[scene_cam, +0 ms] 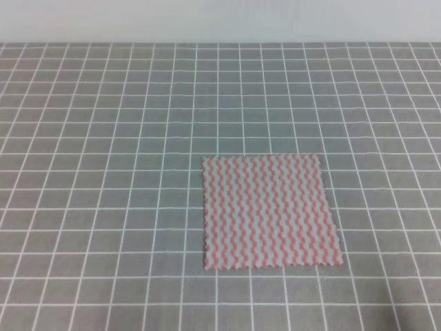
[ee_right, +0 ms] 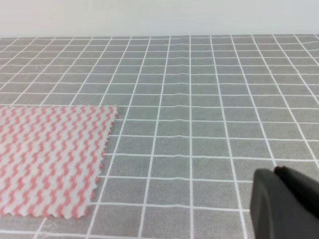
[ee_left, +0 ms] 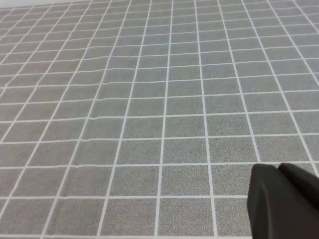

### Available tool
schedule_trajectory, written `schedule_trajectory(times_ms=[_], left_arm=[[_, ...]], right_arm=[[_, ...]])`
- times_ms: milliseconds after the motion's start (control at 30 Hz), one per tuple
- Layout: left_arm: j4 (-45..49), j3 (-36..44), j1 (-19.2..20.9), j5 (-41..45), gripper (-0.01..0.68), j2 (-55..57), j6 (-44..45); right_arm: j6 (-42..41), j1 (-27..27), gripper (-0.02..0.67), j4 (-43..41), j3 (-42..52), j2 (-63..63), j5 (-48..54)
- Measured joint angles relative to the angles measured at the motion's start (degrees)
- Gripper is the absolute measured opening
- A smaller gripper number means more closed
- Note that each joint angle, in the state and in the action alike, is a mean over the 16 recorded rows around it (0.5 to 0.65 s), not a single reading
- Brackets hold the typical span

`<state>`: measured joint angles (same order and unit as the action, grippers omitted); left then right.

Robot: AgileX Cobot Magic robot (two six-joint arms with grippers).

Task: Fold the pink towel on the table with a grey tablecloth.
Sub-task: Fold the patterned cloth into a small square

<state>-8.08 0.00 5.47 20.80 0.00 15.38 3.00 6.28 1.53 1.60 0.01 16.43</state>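
Towel [scene_cam: 271, 212] lies flat and unfolded on the table [scene_cam: 103, 138], right of centre and toward the near edge. Neither arm shows from above. Only a dark sliver of the left gripper [ee_left: 284, 201] and the right gripper [ee_right: 286, 204] appears in each wrist view, so I cannot tell their opening; neither holds anything. Best start, likely: pinch two corners on one edge cleanly, lift low, and lay them evenly onto the opposite edge.
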Motion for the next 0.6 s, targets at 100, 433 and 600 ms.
schedule_trajectory(times_ms=[100, 433, 600], left_arm=[[-0.01, 0.31, -0.02, -0.21, 0.0, -0.47, 0.01], [-0.01, 0.79, -0.05, -0.54, 0.0, -1.19, 0.03], [-0.02, 0.97, -0.06, -0.66, 0.0, -1.45, 0.04]], right_arm=[[0.0, 0.0, -0.002, 0.01, -0.36, -0.23, 0.0], [0.0, -0.01, -0.002, 0.01, -0.3, -1.39, -0.06], [0.0, -0.01, -0.002, 0.01, -0.4, -1.77, -0.12]])
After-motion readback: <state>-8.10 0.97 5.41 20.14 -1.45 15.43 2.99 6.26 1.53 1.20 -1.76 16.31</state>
